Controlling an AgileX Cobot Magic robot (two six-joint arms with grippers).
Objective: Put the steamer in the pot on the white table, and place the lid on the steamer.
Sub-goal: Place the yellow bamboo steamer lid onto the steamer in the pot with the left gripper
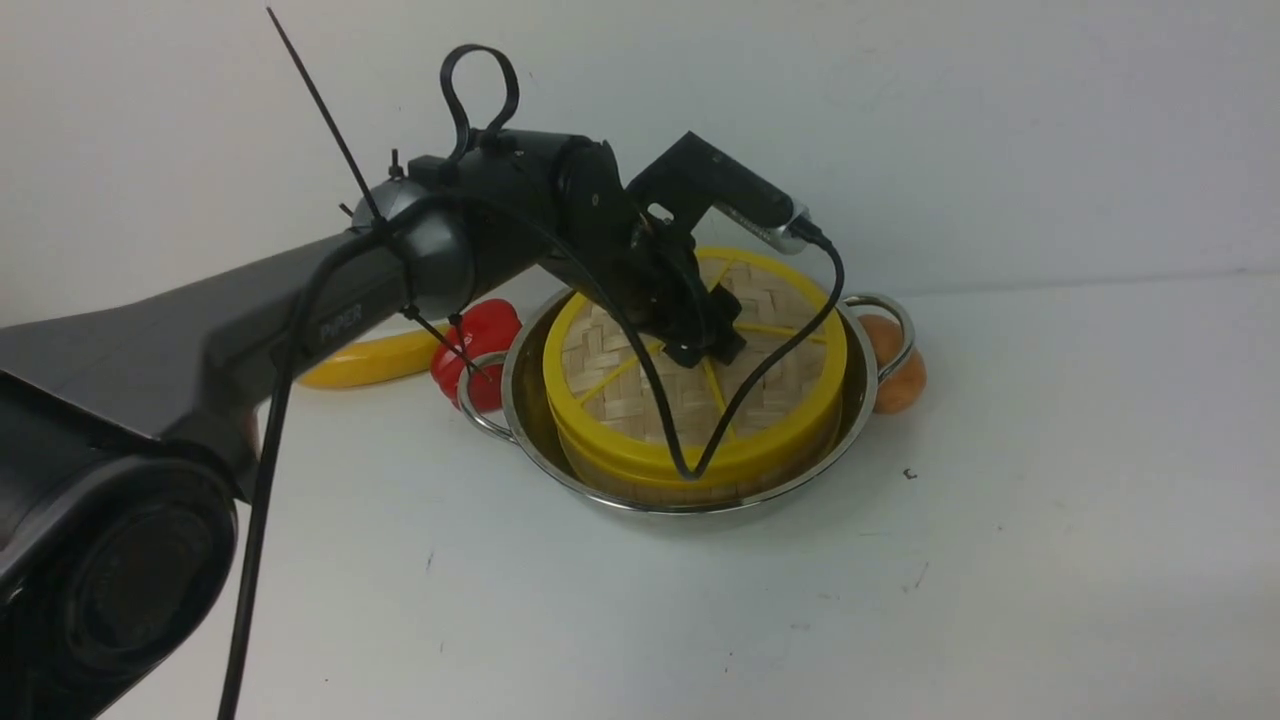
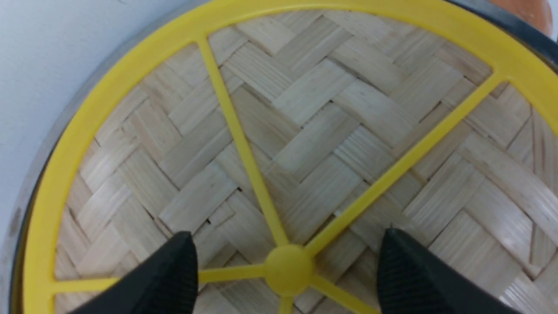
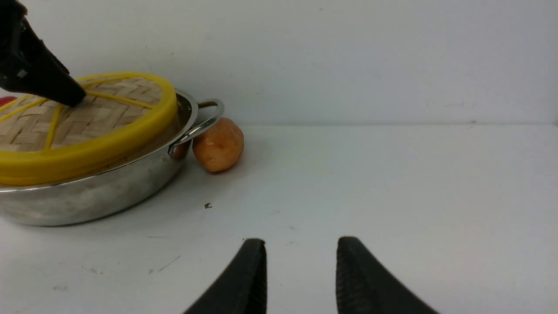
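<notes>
Woven bamboo lid (image 1: 610, 370) capping steamer (image 1: 640, 488) inside steel pot (image 1: 520, 400) on white desk (image 1: 1000, 500), steamer contents hidden, left hand (image 2: 287, 235) spread wide over lid's centre, contact unclear, right hand (image 3: 301, 244) parted and empty, red item (image 1: 495, 325) half-hidden behind left arm (image 1: 200, 340)

"PIPER" on the left arm (image 1: 300, 325)
</notes>
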